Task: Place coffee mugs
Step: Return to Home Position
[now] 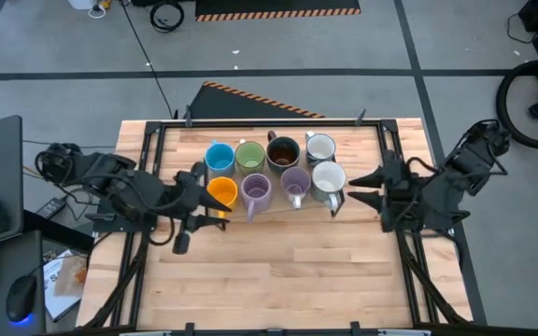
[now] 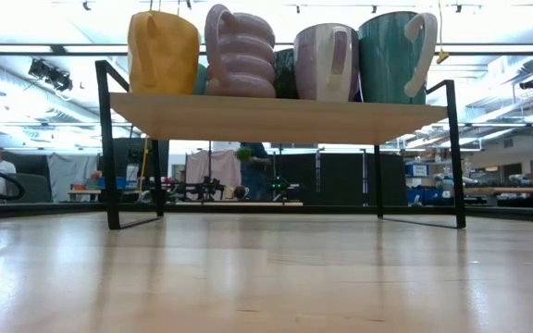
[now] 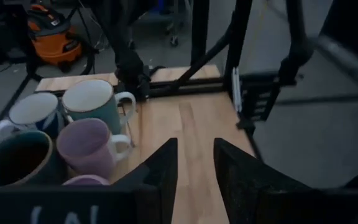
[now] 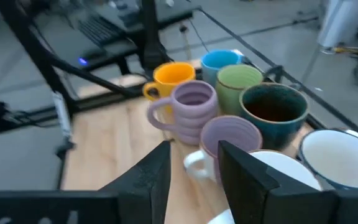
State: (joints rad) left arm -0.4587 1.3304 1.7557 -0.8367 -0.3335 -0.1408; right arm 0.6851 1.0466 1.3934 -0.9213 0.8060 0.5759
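Logger: Dark fingers of the left gripper (image 3: 196, 148) are being shown closest. They are being held slightly apart, with nothing between them but bare wood.

Checker: And the right gripper (image 4: 195, 149)?

Logger: It is likewise being held apart and empty, and is being aimed along the shelf (image 2: 276, 118) toward the mugs.

Checker: Where are the mugs being logged?

Logger: All eight are being carried by the shelf in two rows of four, running from its left end to its right end. The back row is being read as blue mug (image 1: 219, 157), green mug (image 1: 249, 156), dark brown mug (image 1: 283, 151), rear white mug (image 1: 320, 147). The front row is being read as orange mug (image 1: 221, 191), ribbed purple mug (image 1: 256, 189), smooth purple mug (image 1: 295, 183), front white mug (image 1: 328, 177). Front-row handles are being turned toward the shelf's front edge.

Checker: Which relation is governing the next move?

Logger: The rows' long axis is being bracketed by the two grippers. The left one is just beside the orange mug and the right one just beside the front white mug, each being pointed inward. Placement is being judged complete. A straight outward retreat, away from the nearest mug, is being judged necessary; a sideways swing is being flagged as a risk to those end mugs.
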